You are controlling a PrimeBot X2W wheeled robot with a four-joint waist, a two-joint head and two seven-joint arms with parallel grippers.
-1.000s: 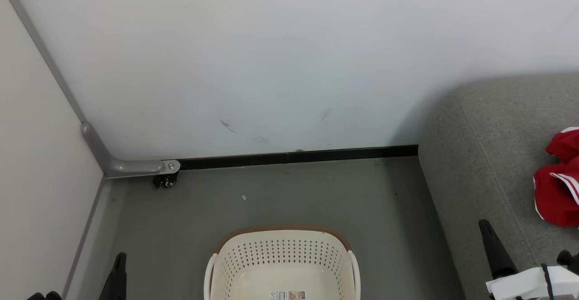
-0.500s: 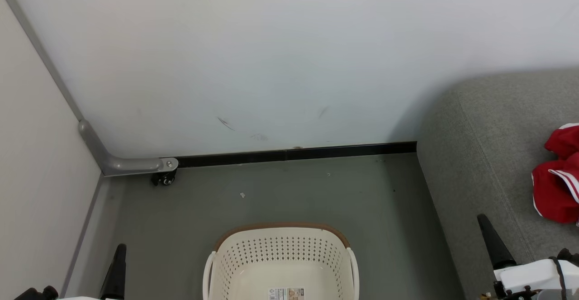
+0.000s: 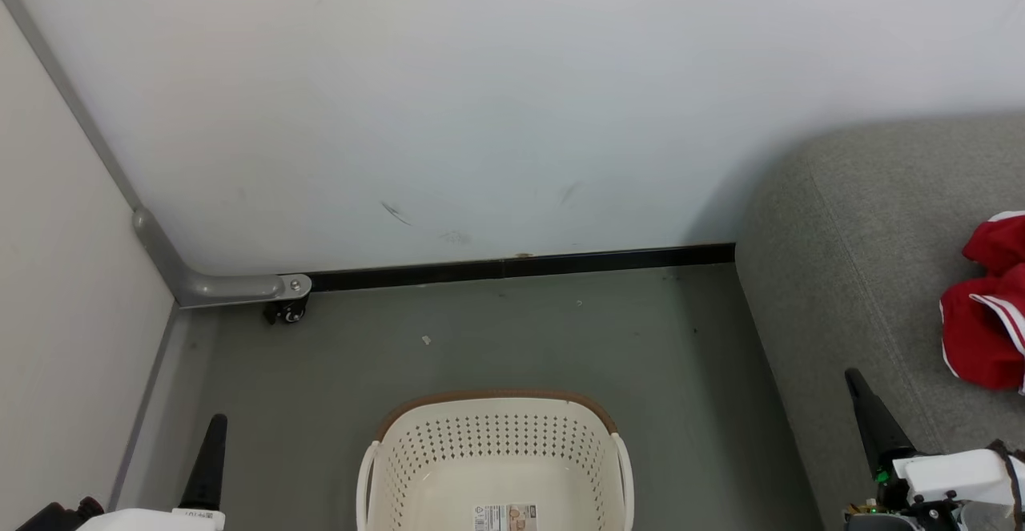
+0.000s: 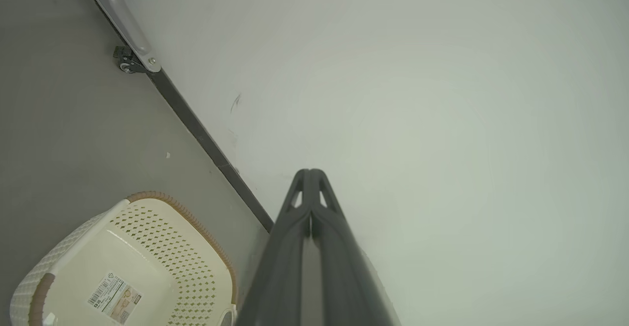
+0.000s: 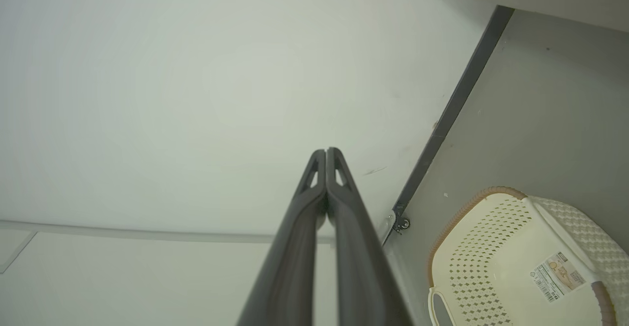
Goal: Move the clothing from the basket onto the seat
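The cream basket stands on the grey floor at the bottom centre, with nothing but a label sticker showing inside it. Red clothing with white stripe trim lies bunched on the grey seat at the right edge. My left gripper rises at the lower left, left of the basket, fingers pressed together and holding nothing. At the lower right my right gripper stands over the seat's front edge, also shut and holding nothing.
A white wall runs behind with a dark baseboard. A second pale panel closes the left side, with a grey metal foot and small caster at the corner. Bare floor lies between basket and wall.
The whole head view has drifted slightly, so the scene sits a little higher in the picture. Both grippers show further up the picture than before. Basket and clothing lie as they were.
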